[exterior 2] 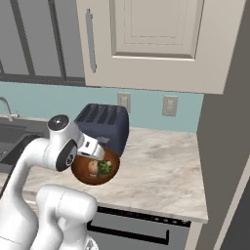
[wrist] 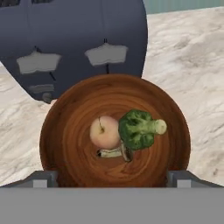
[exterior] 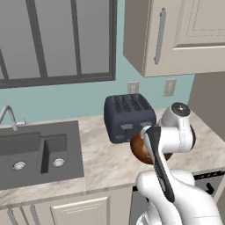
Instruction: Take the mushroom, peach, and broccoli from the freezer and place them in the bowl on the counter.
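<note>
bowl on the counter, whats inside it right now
In the bowl lie the peach and the broccoli side by side, touching. The mushroom lies below them in the hand view, its cap largely hidden under the broccoli.

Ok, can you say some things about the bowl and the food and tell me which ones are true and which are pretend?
1. The peach sits inside the bowl. True.
2. The broccoli lies on the counter outside the bowl. False: it is in the bowl, beside the peach.
3. The claw is squeezing the mushroom. False: the claw is open above the bowl, and the mushroom lies in the bowl.
4. The toaster stands right behind the bowl. True.
5. The bowl is in the sink. False: it is on the counter.
</note>
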